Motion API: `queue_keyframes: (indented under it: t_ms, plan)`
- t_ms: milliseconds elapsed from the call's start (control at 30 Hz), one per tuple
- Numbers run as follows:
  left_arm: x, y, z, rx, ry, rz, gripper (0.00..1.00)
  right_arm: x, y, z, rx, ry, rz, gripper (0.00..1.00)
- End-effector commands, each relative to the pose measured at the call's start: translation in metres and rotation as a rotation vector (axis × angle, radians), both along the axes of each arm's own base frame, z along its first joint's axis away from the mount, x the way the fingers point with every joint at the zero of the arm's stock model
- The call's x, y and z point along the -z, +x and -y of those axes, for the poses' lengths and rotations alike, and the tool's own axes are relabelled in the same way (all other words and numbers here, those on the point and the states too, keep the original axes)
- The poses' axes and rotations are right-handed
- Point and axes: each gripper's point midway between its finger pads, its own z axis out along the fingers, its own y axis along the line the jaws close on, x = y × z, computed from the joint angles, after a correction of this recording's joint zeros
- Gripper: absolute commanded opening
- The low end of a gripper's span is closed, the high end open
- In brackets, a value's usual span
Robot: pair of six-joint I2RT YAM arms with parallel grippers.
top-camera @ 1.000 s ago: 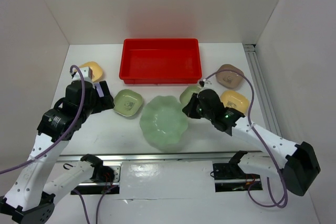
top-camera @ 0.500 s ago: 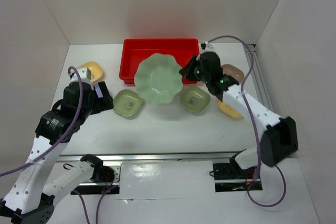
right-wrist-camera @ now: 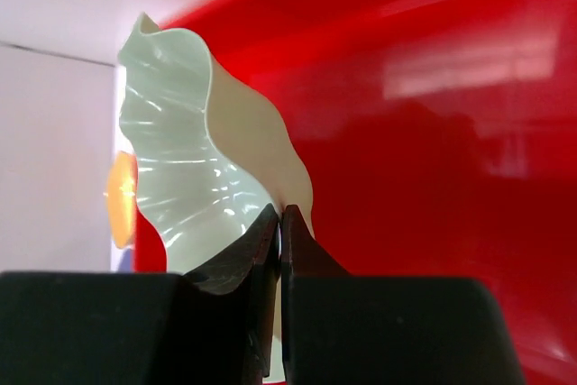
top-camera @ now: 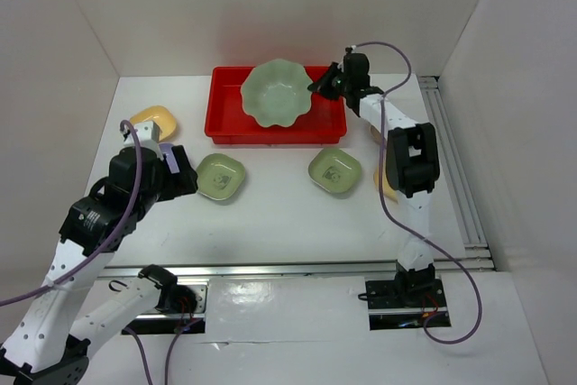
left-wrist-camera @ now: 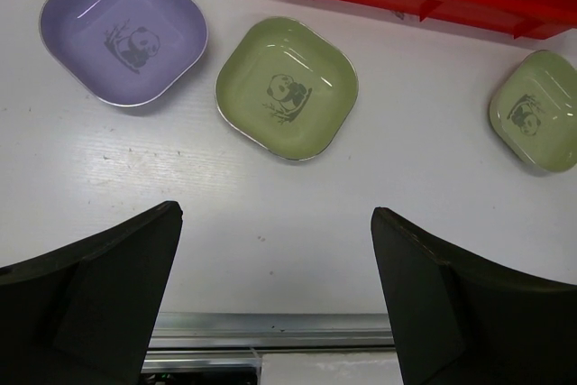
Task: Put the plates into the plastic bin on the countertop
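Observation:
My right gripper (top-camera: pixel 317 87) is shut on the rim of the large pale green scalloped dish (top-camera: pixel 278 92) and holds it tilted over the red plastic bin (top-camera: pixel 225 128). In the right wrist view the jaws (right-wrist-camera: pixel 281 223) pinch the dish's edge (right-wrist-camera: pixel 180 178) with the red bin (right-wrist-camera: pixel 433 132) behind. My left gripper (top-camera: pixel 185 176) is open and empty above the countertop (left-wrist-camera: pixel 270 223). Its wrist view (left-wrist-camera: pixel 275 295) shows a lavender dish (left-wrist-camera: pixel 123 28) and two green dishes (left-wrist-camera: pixel 287 87) (left-wrist-camera: pixel 536 110). The green dishes (top-camera: pixel 221 177) (top-camera: pixel 335 170) lie in front of the bin.
A yellow dish (top-camera: pixel 151 120) lies at the far left. Another yellow dish (top-camera: pixel 386 185) is mostly hidden behind the right arm. I cannot make out the brown dish. White walls close in the countertop; a metal rail (top-camera: pixel 455 169) runs along the right side.
My right arm has lifted the large scalloped dish from the front centre of the countertop and carried it back over the red bin. The left arm has barely moved.

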Motion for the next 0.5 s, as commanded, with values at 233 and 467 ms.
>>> queue_keyframes:
  t_ms: [233, 467]
  plan:
    - [-0.005, 0.004, 0.004, 0.018, 0.000, 0.030, 1.00, 0.005, 0.000, -0.018, -0.105, 0.083, -0.002, 0.02]
    - [-0.005, 0.003, 0.006, 0.025, -0.005, 0.028, 1.00, -0.002, 0.008, -0.016, -0.097, 0.054, 0.016, 1.00]
